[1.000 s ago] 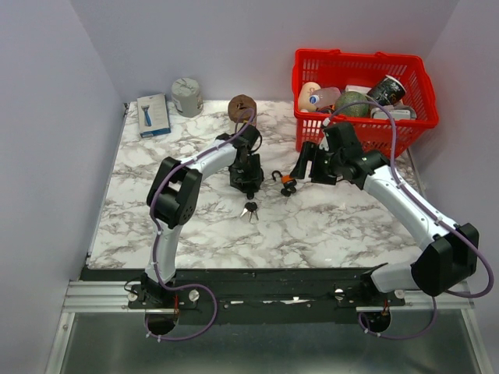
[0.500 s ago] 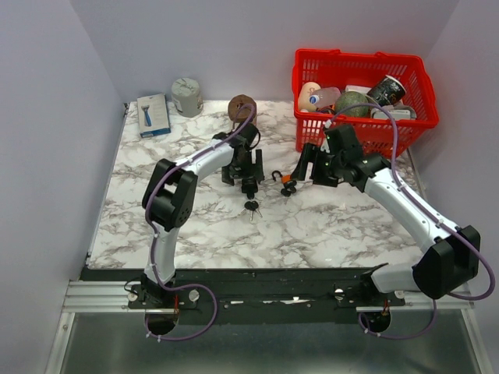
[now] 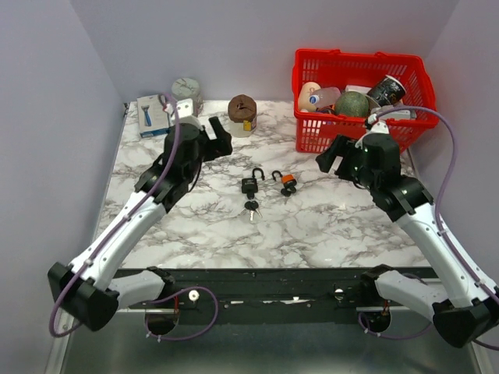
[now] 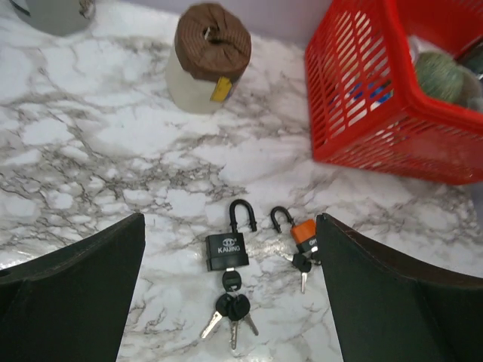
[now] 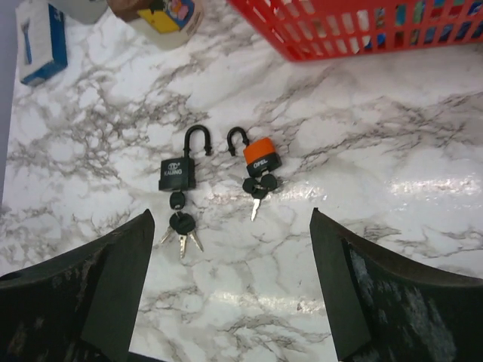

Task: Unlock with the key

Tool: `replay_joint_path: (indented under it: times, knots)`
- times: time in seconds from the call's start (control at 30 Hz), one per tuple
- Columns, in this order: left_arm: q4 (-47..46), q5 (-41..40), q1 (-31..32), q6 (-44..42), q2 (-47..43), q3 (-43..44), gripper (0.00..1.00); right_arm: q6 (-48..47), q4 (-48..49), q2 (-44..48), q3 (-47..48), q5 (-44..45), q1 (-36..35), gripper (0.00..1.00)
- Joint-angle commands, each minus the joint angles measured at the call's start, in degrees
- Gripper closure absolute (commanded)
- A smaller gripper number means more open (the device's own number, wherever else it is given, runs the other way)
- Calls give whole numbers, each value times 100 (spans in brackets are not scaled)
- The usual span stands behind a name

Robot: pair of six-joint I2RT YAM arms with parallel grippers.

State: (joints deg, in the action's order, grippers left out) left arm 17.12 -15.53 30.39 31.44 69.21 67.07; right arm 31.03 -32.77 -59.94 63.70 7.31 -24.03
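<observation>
Pulled back from the two padlocks since a second ago, on both sides. At the left gripper (image 3: 212, 138), up and off toward the far left, near the brown-topped jar (image 3: 242, 114), with the arm raised high above the marble table (image 3: 327, 226), its elbow bent out toward the near left. At the right gripper (image 3: 331, 156), off to the right, just in front of the red basket (image 3: 355, 134), with the elbow bent out toward the right edge. Spread wide on both, with nothing between the fingers (image 4: 75, 294) in either wrist view. Lying in the middle of the table, apart from both grippers and roughly midway between them: the black padlock (image 3: 250, 184), shackle raised, a key in its underside, more keys (image 3: 251, 208) fanned on a ring nearer the bases. Just beside it to the right, not touching: a smaller orange padlock (image 3: 288, 181), shackle likewise raised, a dark-headed key hanging from it. From above, only small dark shapes. From the left wrist, white lettering on the black body, with jar and basket beyond. From the right wrist, both locks side by side, lettering on the orange one too, and a blue box (image 5: 41, 41) at the far corner.
</observation>
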Motion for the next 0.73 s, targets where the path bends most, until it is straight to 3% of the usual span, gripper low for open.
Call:
replay_joint_path:
  times: [0.0,0.27,0.7]
  knots:
    - [-342,-951,19,-138,-794,-431,1,-421,464,587,-279,999,21,9]
    - [-393,-1084,19,-121,-1603,-888,1,-922,1168,1318,-859,1492,21,7]
    - [-526,-1259,19,-261,-1490,-775,1,-941,1203,1275,-868,1545,21,7]
